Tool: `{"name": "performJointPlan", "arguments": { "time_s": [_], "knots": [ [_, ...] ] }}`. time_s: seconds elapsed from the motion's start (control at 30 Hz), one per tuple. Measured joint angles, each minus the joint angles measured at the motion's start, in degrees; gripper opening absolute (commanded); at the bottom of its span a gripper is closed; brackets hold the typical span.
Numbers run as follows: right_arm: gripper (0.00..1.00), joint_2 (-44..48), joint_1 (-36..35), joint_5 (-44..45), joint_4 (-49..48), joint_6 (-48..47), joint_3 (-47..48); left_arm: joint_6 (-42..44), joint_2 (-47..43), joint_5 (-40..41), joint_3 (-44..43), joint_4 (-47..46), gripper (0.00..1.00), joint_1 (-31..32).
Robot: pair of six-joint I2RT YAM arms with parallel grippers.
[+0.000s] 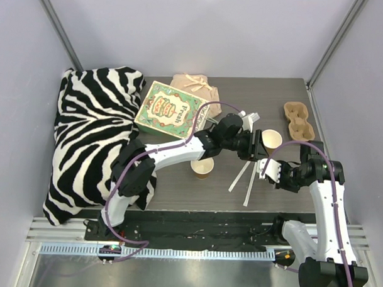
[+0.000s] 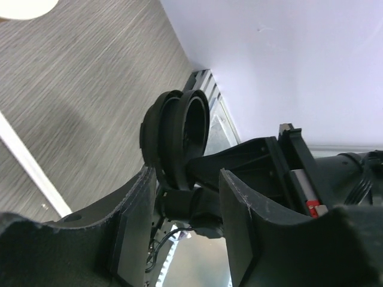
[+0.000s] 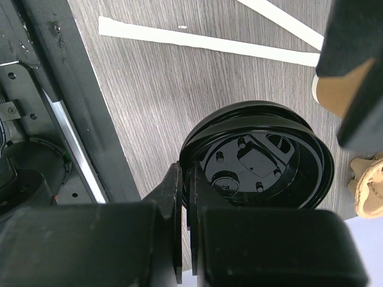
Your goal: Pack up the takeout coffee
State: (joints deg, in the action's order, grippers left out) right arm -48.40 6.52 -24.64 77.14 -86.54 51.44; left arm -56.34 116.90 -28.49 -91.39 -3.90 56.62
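Observation:
My right gripper (image 3: pixel 187 173) is shut on the rim of a loose black lid (image 3: pixel 263 155) and holds it on edge above the table, underside toward its camera. In the left wrist view the same lid (image 2: pixel 176 134) shows edge-on just past my left gripper (image 2: pixel 184 179), whose jaws stand apart with nothing clamped between them. From above, both grippers meet right of centre, the left (image 1: pixel 259 151) over the right (image 1: pixel 267 167). Two brown paper cups stand open, one (image 1: pixel 202 167) under the left arm and one (image 1: pixel 271 139) behind the grippers. No lidded takeout coffee is in view.
White stir sticks (image 1: pixel 245 180) lie on the table under the grippers. A pulp cup carrier (image 1: pixel 298 120) sits at back right, a brown paper bag (image 1: pixel 193 87) and a green "Fresh" box (image 1: pixel 167 110) at the back. A zebra-print cloth (image 1: pixel 94 134) covers the left side.

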Motion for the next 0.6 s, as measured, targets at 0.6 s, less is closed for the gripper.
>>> {"name": "performJointPlan", "arguments": {
  "time_s": [0.6],
  "knots": [
    [0.01,0.2,0.0,2.0,0.1,0.1,-0.6,-2.8,5.4,0.0,-2.7,-2.3,0.50,2.3]
  ]
}}
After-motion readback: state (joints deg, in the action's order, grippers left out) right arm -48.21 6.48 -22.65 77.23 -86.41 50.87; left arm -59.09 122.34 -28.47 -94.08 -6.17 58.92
